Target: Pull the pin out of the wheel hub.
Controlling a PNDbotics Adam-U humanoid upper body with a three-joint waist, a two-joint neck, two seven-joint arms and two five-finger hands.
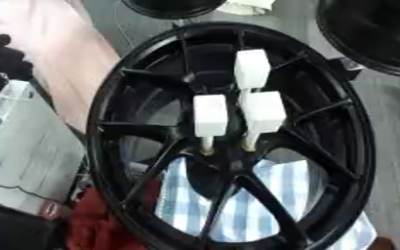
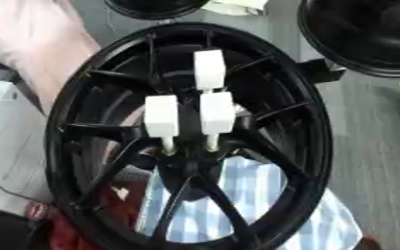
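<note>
**Three pins still in, no grab yet**

Checked cloth sits nearest, under the black wheel hub. White-capped pins stand at its centre. They look rigid and light; I'd grab a blocky cap. Left hand waits far left, can't tell its fingers; right hand's out of sight.

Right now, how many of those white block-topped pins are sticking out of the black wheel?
3: upper pin highest on the wheel hub, left pin and right pin side by side below. Spokes may hide others.
</note>
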